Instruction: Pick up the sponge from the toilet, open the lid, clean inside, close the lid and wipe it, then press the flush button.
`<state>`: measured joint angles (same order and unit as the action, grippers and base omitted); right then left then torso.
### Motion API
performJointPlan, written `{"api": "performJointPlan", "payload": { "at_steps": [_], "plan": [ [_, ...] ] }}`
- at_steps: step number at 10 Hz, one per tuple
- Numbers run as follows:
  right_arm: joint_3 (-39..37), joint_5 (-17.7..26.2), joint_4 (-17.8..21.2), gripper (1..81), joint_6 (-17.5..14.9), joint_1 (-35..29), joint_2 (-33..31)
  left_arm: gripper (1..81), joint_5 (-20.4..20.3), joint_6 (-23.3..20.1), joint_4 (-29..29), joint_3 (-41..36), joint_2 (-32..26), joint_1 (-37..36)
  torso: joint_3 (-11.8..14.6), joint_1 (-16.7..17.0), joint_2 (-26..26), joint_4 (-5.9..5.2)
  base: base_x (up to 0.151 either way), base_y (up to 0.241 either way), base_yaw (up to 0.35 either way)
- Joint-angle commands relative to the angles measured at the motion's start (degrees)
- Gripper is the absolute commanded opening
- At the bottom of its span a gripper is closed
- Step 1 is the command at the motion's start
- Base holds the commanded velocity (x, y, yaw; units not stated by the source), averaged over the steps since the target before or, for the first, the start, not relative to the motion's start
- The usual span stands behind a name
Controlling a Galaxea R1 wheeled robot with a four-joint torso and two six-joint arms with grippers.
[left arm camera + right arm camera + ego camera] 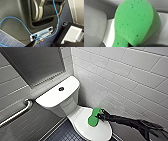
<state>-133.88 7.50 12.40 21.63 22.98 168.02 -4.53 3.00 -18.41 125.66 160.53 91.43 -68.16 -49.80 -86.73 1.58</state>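
Observation:
The white toilet stands against the tiled wall with its lid down over the bowl. The bright green sponge is held over the middle of the lid. My right gripper comes in from the right and is shut on the sponge's narrow middle. Up close, the sponge has a porous face, with the white lid behind it and the tank to one side. The round flush button sits on top of the tank. My left gripper is open.
A metal grab bar runs along the left wall under a steel panel. White tiled wall closes in on the right of the toilet. Dark tiled floor lies left of the bowl. A blue cable crosses my own body.

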Motion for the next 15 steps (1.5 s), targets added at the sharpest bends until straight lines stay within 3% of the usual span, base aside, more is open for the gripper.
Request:
{"api": "performJointPlan", "payload": {
  "at_steps": [1,3,6,9,13,15],
  "plan": [
    [-1.2,-0.6,1.6,1.0,2.4,-3.3,-0.7,81.1,4.4,-0.4,-1.0,-1.2,-0.5,2.6,0.0,0.0,0.0,0.0,0.0,0.0,0.0],
    [3.5,-2.7,1.6,1.0,4.3,-0.1,-6.4,81.1,4.4,-0.4,-1.1,-1.3,-0.5,2.6,0.0,0.0,0.0,0.0,0.0,0.0,0.0],
    [18.2,-5.2,1.5,1.0,6.3,2.9,-19.4,81.1,4.4,-0.4,-2.7,-1.4,0.2,2.7,0.0,0.0,0.0,0.0,0.0,0.0,0.0],
    [25.3,-8.7,1.5,1.0,6.3,7.6,-26.8,81.1,4.4,-0.4,-3.0,-1.8,0.2,2.6,0.0,0.0,0.0,0.0,0.0,0.0,0.0],
    [34.0,-14.6,0.8,1.0,6.1,19.2,-35.3,81.1,4.4,-0.4,-3.9,-4.0,-0.6,2.7,0.0,0.0,0.0,0.0,0.0,0.0,0.0],
    [43.9,-17.1,0.8,1.0,5.8,22.1,-44.3,81.1,4.3,-0.4,-4.7,-4.1,-0.4,2.6,0.0,0.0,0.0,0.0,0.0,0.0,0.0]
  ]
}}
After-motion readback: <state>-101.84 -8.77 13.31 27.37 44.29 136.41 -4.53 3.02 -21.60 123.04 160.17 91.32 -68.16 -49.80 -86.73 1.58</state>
